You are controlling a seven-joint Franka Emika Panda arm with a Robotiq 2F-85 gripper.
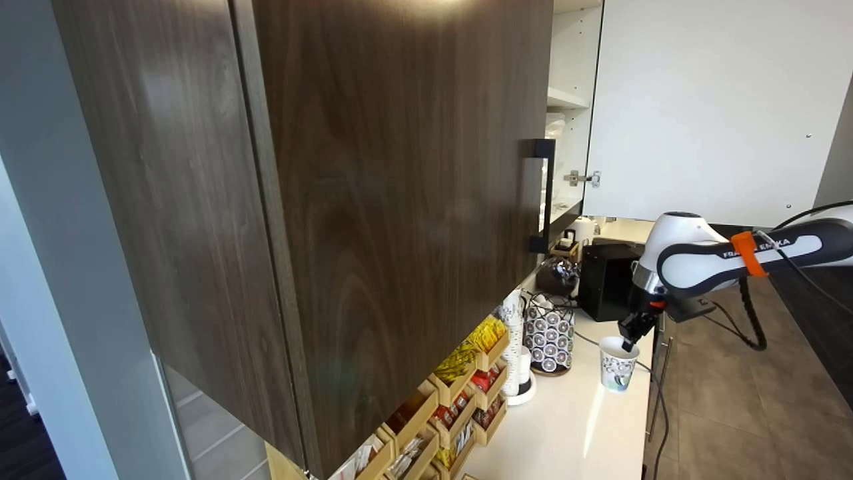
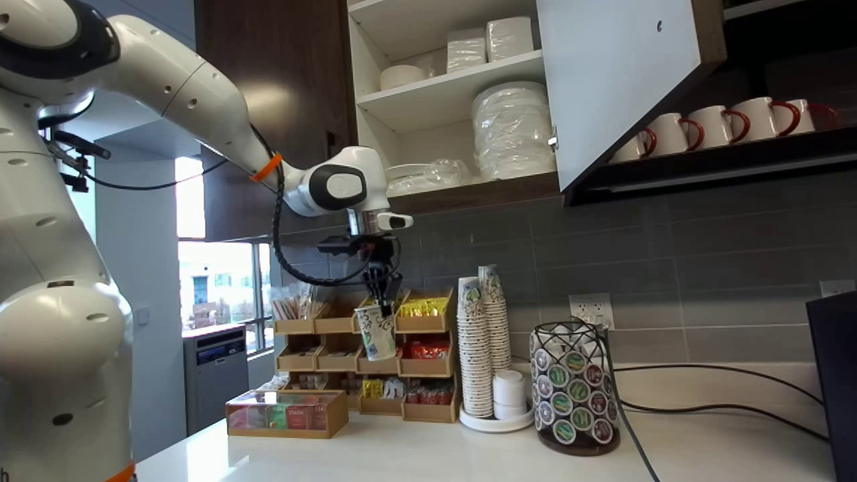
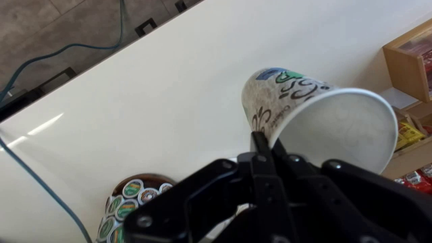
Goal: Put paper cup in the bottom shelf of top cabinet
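Observation:
The paper cup is white with a dark swirl and green-blue print; it shows in both exterior views point(image 1: 617, 370) point(image 2: 376, 336) and the wrist view point(image 3: 287, 91). My gripper point(image 1: 628, 344) point(image 2: 386, 309) point(image 3: 268, 140) is shut on the cup's rim, one finger inside and one outside. The cup hangs slightly tilted, mouth up, above the counter and below the cabinet. The top cabinet point(image 1: 413, 200) point(image 2: 274, 87) is dark brown. One door point(image 1: 713, 107) point(image 2: 609, 73) stands open, showing white shelves. The bottom shelf point(image 2: 472, 181) holds wrapped plates at its left and a tall wrapped stack at its right.
On the counter point(image 2: 402, 455) stand wooden snack trays point(image 2: 425, 366), tall cup stacks point(image 2: 475, 355), a coffee pod holder point(image 2: 576, 395) and a clear-topped box point(image 2: 288, 414). Mugs point(image 2: 713, 130) sit on a dark shelf beside the open door. A cable point(image 3: 50, 192) crosses the counter.

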